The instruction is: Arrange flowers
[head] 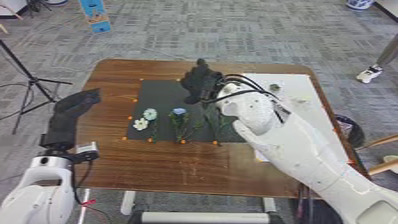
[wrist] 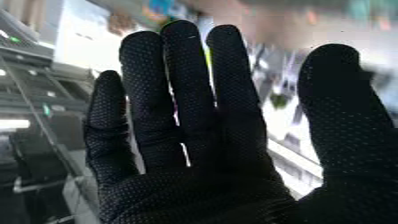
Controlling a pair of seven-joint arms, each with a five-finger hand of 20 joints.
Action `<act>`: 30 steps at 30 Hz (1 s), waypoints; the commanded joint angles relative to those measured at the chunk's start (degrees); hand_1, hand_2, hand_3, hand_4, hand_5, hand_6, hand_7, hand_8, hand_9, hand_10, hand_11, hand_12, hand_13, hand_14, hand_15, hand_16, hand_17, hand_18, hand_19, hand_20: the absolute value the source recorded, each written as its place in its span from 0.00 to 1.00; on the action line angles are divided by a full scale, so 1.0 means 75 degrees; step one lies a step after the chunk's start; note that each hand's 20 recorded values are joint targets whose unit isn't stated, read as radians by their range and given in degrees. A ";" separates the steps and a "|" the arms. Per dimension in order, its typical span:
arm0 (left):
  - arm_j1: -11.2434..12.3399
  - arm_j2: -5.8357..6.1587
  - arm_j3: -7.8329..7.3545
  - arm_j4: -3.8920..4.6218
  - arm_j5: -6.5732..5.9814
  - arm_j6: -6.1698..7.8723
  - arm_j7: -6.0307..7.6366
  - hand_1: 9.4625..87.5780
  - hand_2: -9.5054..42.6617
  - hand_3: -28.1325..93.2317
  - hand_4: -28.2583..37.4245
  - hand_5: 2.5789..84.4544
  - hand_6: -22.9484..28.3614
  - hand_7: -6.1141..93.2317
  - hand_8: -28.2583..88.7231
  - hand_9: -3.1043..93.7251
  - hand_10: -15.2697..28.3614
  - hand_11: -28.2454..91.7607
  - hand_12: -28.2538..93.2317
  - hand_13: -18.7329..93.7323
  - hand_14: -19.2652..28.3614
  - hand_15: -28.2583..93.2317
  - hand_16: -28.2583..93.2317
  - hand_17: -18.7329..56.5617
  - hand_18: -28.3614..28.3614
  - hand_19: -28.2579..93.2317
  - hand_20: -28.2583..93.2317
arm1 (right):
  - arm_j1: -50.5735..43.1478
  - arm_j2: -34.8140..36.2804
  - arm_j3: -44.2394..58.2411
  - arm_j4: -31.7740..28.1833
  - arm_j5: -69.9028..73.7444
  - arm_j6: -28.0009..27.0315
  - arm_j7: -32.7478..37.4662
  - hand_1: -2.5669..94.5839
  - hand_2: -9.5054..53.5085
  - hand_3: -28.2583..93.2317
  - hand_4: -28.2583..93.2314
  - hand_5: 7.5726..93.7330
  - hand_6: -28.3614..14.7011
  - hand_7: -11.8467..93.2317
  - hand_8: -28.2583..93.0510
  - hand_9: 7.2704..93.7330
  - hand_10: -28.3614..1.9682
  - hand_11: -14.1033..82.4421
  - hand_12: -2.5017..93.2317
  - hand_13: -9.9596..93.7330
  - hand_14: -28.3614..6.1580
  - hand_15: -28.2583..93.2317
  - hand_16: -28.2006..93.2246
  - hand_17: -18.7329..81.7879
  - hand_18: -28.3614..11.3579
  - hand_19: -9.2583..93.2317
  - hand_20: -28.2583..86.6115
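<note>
In the head view my right hand is over the far right part of the black mat, its fingers pointing to the left. In the right wrist view the right hand has straight fingers and the thumb spread apart, holding nothing. My left hand stays left of the mat, fingers extended. On the mat lie a pale green flower, a white flower and a blue flower, stems toward the near edge. Green stems lie to their right, partly behind the right arm.
A white board covers the table's right side, with a small green item on it. Orange markers sit around the mat. The brown table extends nearer the robot. The right arm crosses the board and the mat's right edge.
</note>
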 commanded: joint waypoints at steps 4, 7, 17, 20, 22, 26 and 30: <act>0.0711 -0.0110 -0.0638 -0.0226 -0.0269 0.0575 0.0325 0.19 0.25 0.83 0.01 0.53 0.50 0.23 0.16 0.52 0.63 0.40 0.33 0.45 0.65 0.30 0.23 0.31 0.56 0.24 0.35 | -0.0734 0.2769 0.0615 -0.1028 0.0575 0.1317 0.0291 0.31 0.04 0.77 0.08 0.63 0.68 0.35 0.14 0.69 0.47 0.39 0.29 0.61 0.31 0.70 0.51 0.37 0.14 0.72 0.76; 0.0730 -0.0136 -0.0651 -0.0262 -0.0209 0.0558 0.0306 0.19 0.25 0.83 0.01 0.53 0.50 0.23 0.17 0.52 0.63 0.40 0.33 0.45 0.64 0.30 0.23 0.32 0.56 0.24 0.35 | -0.0902 0.2817 0.0739 -0.0585 0.0474 0.1944 0.0242 0.29 0.00 0.76 0.07 0.64 0.67 0.35 0.14 0.72 0.46 0.41 0.30 0.62 0.31 0.71 0.52 0.38 0.12 0.73 0.78; 0.0756 -0.0263 -0.0593 -0.0356 0.0018 0.0487 0.0207 0.19 0.23 0.84 0.01 0.53 0.50 0.23 0.17 0.52 0.62 0.40 0.33 0.45 0.65 0.31 0.23 0.31 0.56 0.24 0.35 | -0.1502 0.2388 0.1917 0.0561 -0.0717 0.1388 -0.0406 0.27 0.00 0.75 0.04 0.66 0.66 0.34 0.15 0.73 0.47 0.43 0.30 0.64 0.31 0.72 0.53 0.40 0.10 0.75 0.80; 0.0804 -0.0305 -0.0625 -0.0380 0.0038 0.0448 0.0180 0.20 0.23 0.83 0.02 0.53 0.49 0.23 0.17 0.52 0.62 0.40 0.33 0.45 0.65 0.31 0.23 0.31 0.57 0.24 0.35 | -0.1661 0.2292 0.2217 0.0779 -0.0980 0.1245 -0.0508 0.28 0.00 0.76 0.03 0.66 0.66 0.34 0.15 0.73 0.47 0.43 0.30 0.64 0.32 0.72 0.53 0.40 0.11 0.75 0.80; 0.0870 -0.0328 -0.0666 -0.0418 0.0028 0.0465 0.0170 0.20 0.23 0.83 0.02 0.53 0.49 0.23 0.17 0.52 0.63 0.40 0.33 0.45 0.65 0.31 0.23 0.31 0.57 0.24 0.35 | -0.1748 0.2161 0.2453 0.0947 -0.1236 0.1208 -0.0691 0.28 0.00 0.76 0.03 0.66 0.66 0.34 0.15 0.73 0.47 0.43 0.30 0.64 0.32 0.72 0.53 0.40 0.11 0.75 0.80; 0.0884 -0.0342 -0.0698 -0.0444 0.0004 0.0474 0.0153 0.20 0.23 0.83 0.03 0.53 0.50 0.23 0.17 0.52 0.63 0.40 0.33 0.45 0.65 0.31 0.23 0.31 0.57 0.24 0.35 | -0.1774 0.1983 0.2658 0.1203 -0.1463 0.1071 -0.0697 0.29 0.00 0.77 0.03 0.66 0.67 0.35 0.14 0.73 0.48 0.43 0.30 0.64 0.32 0.72 0.53 0.40 0.11 0.74 0.79; 0.0915 -0.0372 -0.0718 -0.0488 0.0066 0.0429 0.0149 0.20 0.23 0.83 0.03 0.53 0.50 0.23 0.17 0.51 0.62 0.40 0.33 0.45 0.65 0.31 0.23 0.31 0.57 0.24 0.35 | -0.1827 0.1803 0.2935 0.1425 -0.1806 0.0964 -0.0870 0.30 0.00 0.77 0.03 0.66 0.67 0.35 0.14 0.74 0.48 0.43 0.30 0.64 0.33 0.72 0.53 0.40 0.11 0.74 0.79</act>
